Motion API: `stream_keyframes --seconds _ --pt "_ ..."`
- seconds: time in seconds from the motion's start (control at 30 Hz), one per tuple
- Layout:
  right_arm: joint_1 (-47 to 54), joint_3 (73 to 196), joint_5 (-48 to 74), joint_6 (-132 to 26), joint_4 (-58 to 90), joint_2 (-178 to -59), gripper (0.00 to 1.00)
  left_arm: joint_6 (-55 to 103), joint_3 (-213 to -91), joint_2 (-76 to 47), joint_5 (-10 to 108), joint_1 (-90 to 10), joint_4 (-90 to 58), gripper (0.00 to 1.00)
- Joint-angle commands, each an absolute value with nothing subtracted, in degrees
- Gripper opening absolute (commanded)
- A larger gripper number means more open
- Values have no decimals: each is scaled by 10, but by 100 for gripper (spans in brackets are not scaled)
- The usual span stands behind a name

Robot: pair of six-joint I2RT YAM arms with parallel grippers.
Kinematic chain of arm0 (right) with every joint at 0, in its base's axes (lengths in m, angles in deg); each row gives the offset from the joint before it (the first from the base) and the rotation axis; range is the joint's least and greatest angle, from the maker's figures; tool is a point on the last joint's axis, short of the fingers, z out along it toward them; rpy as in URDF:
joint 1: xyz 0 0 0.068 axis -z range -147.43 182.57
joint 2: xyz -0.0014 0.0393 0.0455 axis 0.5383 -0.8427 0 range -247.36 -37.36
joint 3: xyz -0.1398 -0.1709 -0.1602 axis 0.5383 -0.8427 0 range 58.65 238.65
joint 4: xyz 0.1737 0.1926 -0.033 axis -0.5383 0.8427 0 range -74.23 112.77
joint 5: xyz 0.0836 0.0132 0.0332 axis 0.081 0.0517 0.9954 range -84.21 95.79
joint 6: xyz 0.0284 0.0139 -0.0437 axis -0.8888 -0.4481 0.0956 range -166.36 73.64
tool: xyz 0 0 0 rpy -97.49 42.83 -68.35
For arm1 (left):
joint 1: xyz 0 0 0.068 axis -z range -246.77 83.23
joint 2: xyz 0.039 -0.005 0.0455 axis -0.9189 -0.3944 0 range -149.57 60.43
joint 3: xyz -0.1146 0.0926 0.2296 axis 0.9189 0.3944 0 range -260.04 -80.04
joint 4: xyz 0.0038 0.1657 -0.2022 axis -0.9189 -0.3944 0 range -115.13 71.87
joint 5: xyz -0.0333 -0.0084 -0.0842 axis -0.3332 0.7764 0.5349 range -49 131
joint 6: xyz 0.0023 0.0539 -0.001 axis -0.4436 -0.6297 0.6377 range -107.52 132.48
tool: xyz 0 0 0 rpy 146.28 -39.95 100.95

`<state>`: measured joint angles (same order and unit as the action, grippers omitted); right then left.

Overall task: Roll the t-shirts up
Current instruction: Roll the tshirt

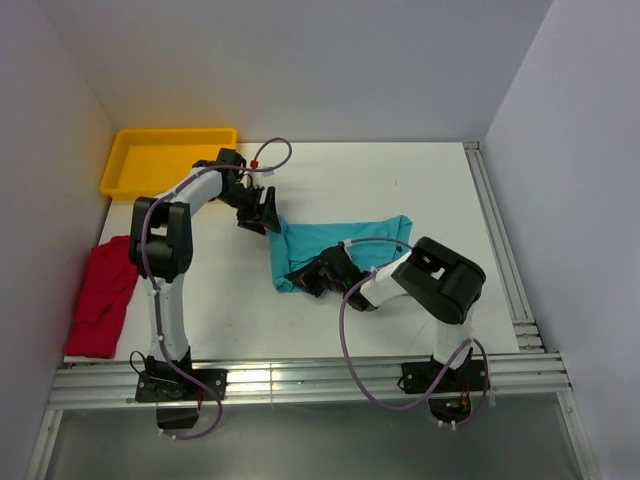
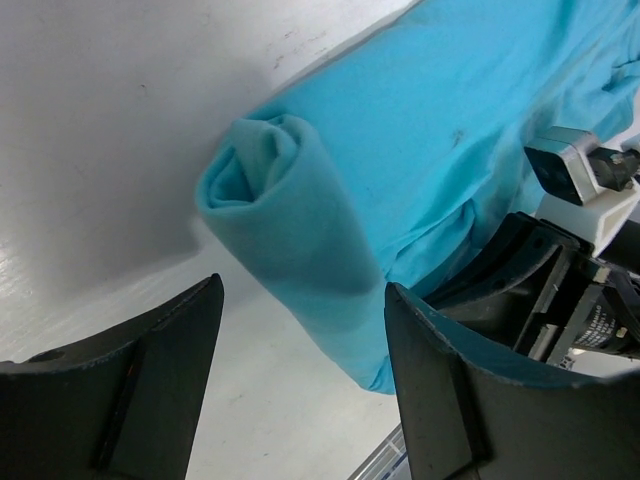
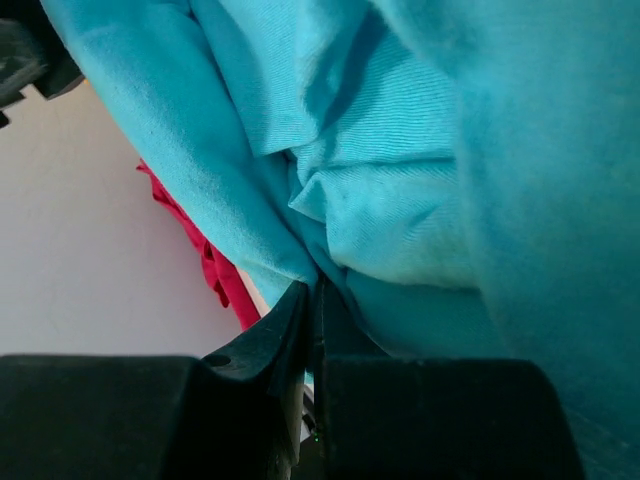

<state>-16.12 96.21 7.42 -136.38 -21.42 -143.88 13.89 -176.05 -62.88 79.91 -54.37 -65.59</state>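
Yellow tray (image 1: 165, 160) at 10 o'clock, red t-shirt (image 1: 105, 295) at 8. Outstretched left gripper (image 1: 260, 218) released; right gripper (image 3: 312, 305) pinches teal t-shirt (image 1: 320, 238).

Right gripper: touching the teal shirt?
Touching. The right wrist view shows the right gripper shut on a fold of the teal shirt, with the cloth running straight into the closed fingertips.

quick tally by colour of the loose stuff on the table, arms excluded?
teal t-shirt: 1
red t-shirt: 1
yellow tray: 1
total: 3
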Motion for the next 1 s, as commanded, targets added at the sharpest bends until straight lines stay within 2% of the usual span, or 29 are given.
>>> stream_keyframes --seconds 0.0,0.3,0.43,0.53,0.57,0.63,0.67,0.7,0.73,0.8,0.83,0.97 --pt "-155 944 72 -1369 -199 -1452 0 147 -1765 -640 798 -543 -648 70" --pt "-155 931 71 -1375 -210 -1456 0 151 -1785 -664 787 -524 -651 68" --pt "-155 924 72 -1376 -218 -1459 0 153 -1789 -674 777 -516 -652 63" --pt "-154 932 72 -1360 -204 -1456 0 154 -1799 -684 769 -510 -659 52" --pt "-155 940 72 -1354 -193 -1455 0 152 -1806 -688 763 -508 -664 41" --pt "-155 952 72 -1330 -164 -1450 0 151 -1812 -690 755 -504 -674 33" --pt "-155 966 72 -1319 -153 -1448 0 150 -1817 -689 742 -502 -678 23" --pt "-155 974 68 -1309 -139 -1442 2 149 -1823 -692 734 -502 -692 18" --pt "-156 981 65 -1289 -114 -1439 7 142 -1829 -695 726 -499 -700 9" --pt "-159 999 59 -1271 -89 -1426 16 134 -1849 -698 697 -496 -726 1" --pt "-160 1004 42 -1257 -79 -1420 25 131 -1855 -703 686 -494 -735 0" --pt "-162 1019 16 -1227 -29 -1385 38 91 -1893 -717 640 -490 -779 0"
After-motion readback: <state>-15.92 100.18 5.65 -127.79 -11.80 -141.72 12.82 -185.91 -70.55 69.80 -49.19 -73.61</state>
